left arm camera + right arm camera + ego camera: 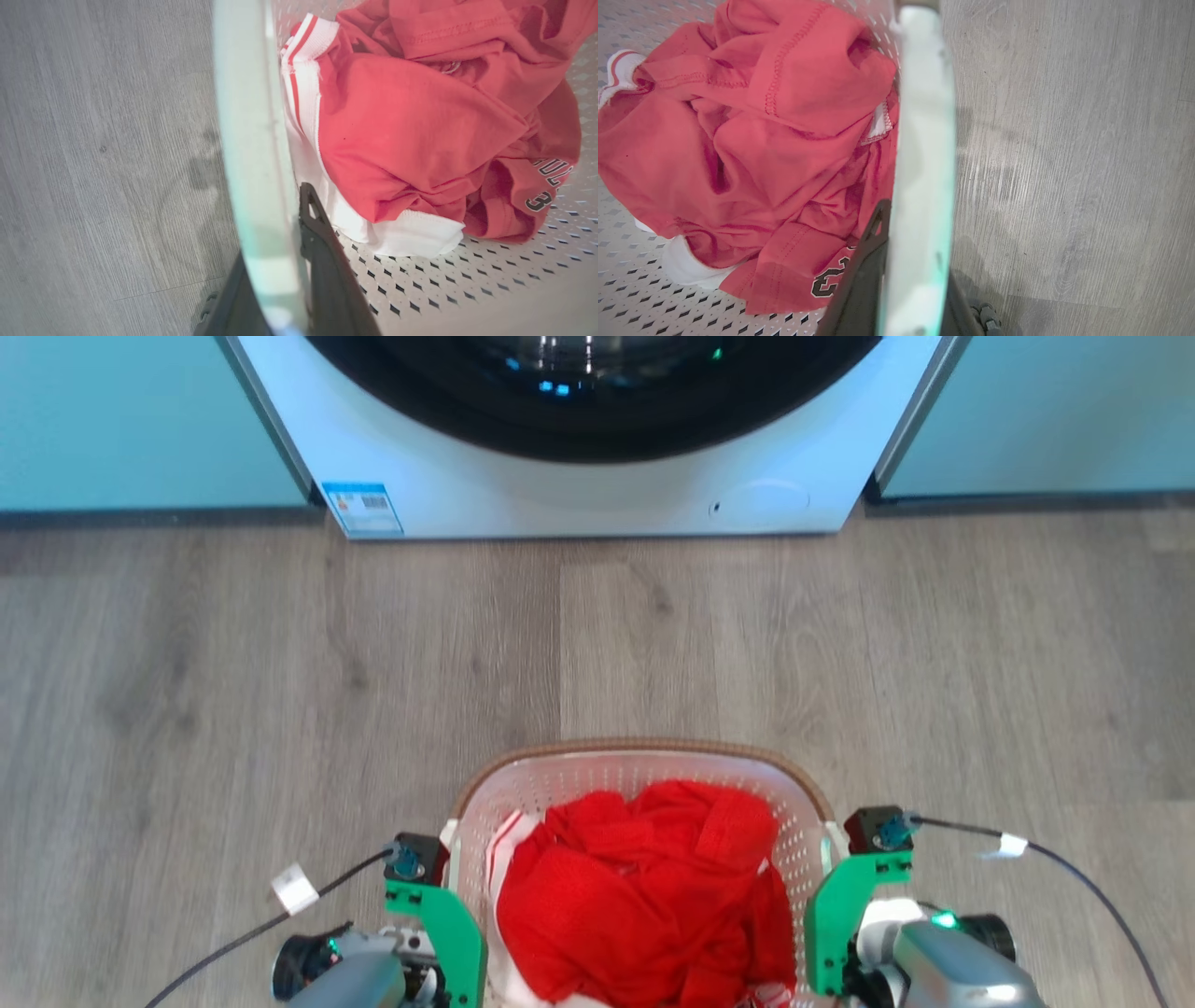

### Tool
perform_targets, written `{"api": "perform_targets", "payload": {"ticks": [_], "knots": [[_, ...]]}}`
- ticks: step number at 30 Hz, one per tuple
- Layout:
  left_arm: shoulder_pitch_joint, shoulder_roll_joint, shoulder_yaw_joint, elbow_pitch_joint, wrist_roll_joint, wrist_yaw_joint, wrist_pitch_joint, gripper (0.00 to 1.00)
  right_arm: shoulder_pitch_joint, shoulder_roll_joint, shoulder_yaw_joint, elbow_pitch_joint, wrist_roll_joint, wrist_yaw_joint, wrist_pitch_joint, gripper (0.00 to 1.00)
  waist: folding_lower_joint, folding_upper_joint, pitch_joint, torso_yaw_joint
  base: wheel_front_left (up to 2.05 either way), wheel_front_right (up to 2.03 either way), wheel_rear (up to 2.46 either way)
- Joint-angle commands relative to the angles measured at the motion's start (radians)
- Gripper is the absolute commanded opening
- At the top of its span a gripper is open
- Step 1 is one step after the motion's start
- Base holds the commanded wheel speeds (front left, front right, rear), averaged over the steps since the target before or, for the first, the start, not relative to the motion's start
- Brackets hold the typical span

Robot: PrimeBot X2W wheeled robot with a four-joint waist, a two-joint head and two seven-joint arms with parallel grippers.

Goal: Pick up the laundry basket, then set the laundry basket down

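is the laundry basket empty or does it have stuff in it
Not empty: crumpled red clothing with white trim lies inside the laundry basket.

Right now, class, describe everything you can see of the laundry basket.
The laundry basket is white perforated plastic, rounded-rectangular, with a brown rim. It sits upright and open in front of the washing machine, over the wood-look floor; whether it touches the floor cannot be told. Red and white clothes lie crumpled inside. The left gripper and right gripper each clamp a side edge, one finger inside and one outside.
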Motion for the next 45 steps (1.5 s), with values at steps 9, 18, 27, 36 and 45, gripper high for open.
{"api": "perform_targets", "payload": {"ticks": [9, 18, 27, 36, 45], "knots": [[0.007, 0.026, -0.014, 0.018, -0.013, -0.02, 0.034, 0.0, 0.019, -0.006, 0.069, 0.0, 0.048, 0.002, 0.035, 0.0, 0.0001, -0.0001, -0.082, -0.001, 0.0, 0.0, 0.0], [0.024, 0.026, -0.023, 0.022, -0.031, -0.016, 0.046, 0.0, 0.009, -0.006, 0.109, 0.01, 0.08, 0.002, 0.045, 0.0, 0.0001, -0.0001, -0.112, 0.005, 0.0, 0.0, 0.0], [0.029, 0.026, -0.027, 0.021, -0.051, -0.008, 0.042, 0.0, 0.011, -0.006, 0.144, 0.013, 0.108, 0.002, 0.039, 0.0, 0.0001, -0.0001, -0.126, 0.005, 0.0, 0.0, 0.0], [0.105, 0.029, -0.047, 0.023, -0.056, -0.004, -0.039, 0.0, 0.01, -0.006, 0.172, 0.019, 0.138, 0.002, 0.028, 0.0, 0.0001, -0.0001, -0.134, -0.004, 0.0, 0.0, 0.0], [0.068, 0.027, -0.049, 0.029, -0.068, 0.003, 0.006, 0.0, 0.007, -0.006, 0.193, 0.026, 0.163, 0.002, 0.018, 0.0, 0.0001, -0.0001, -0.139, 0.002, 0.0, 0.0, 0.0]]}}
